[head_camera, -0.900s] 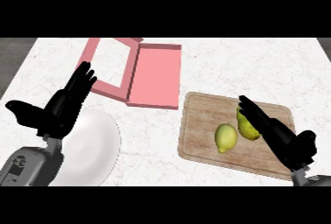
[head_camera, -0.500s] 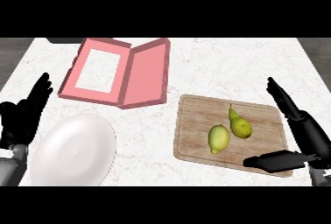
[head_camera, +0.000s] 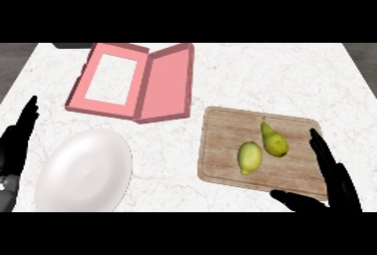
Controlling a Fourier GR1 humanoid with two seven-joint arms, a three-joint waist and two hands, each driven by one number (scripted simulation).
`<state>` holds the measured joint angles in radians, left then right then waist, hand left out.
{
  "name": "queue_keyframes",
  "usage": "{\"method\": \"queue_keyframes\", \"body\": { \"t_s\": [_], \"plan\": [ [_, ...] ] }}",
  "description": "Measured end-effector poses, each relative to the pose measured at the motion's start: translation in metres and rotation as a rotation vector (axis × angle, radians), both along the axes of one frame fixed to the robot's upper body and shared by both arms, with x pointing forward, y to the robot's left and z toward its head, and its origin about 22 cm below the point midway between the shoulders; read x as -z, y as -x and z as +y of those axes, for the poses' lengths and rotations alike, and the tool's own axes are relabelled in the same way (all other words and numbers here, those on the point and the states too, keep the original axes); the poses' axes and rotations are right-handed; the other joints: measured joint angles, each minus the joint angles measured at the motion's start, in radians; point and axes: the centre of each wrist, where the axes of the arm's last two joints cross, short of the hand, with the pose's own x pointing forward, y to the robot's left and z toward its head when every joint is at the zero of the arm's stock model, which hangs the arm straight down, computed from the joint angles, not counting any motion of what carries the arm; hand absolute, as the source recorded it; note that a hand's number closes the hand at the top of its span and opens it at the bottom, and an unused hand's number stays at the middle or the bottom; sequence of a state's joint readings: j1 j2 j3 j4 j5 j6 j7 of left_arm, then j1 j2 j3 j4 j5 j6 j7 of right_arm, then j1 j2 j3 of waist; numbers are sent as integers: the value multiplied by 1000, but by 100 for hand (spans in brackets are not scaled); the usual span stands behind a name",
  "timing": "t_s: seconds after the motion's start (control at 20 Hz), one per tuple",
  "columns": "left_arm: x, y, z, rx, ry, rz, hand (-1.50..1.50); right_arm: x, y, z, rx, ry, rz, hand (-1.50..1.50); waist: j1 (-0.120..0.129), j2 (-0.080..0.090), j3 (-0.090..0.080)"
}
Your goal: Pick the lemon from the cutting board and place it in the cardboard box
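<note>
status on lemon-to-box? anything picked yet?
Done: nothing. The lemon lies on the cutting board beside a pear, untouched. In hand: nothing; the right hand is open at the board's right edge, and the left hand rests open at the view's left by the plate. Left: grasp the lemon, carry it to the open pink box, release.

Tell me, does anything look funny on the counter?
Nothing is spilled or broken. The odd bit: the box is pink, not cardboard brown, and lies open. The lemon and pear sit neatly on the cutting board.
</note>
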<state>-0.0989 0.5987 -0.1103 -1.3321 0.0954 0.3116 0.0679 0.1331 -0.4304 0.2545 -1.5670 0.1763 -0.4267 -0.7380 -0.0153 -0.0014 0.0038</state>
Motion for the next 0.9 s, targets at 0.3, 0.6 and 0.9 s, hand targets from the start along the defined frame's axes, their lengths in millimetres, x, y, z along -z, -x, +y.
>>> {"method": "queue_keyframes", "body": {
  "t_s": [0.3,0.6,0.9],
  "plan": [
    [9,1,0,-9,-20,8,0,14,12,-33,86,239,-73,-150,7,1,-4],
    [14,5,-3,-3,-33,5,0,-7,21,-36,152,492,34,-150,11,0,-7],
    [10,2,-2,-3,-33,5,0,-33,15,-9,206,691,200,-150,15,0,-9]
  ]
}}
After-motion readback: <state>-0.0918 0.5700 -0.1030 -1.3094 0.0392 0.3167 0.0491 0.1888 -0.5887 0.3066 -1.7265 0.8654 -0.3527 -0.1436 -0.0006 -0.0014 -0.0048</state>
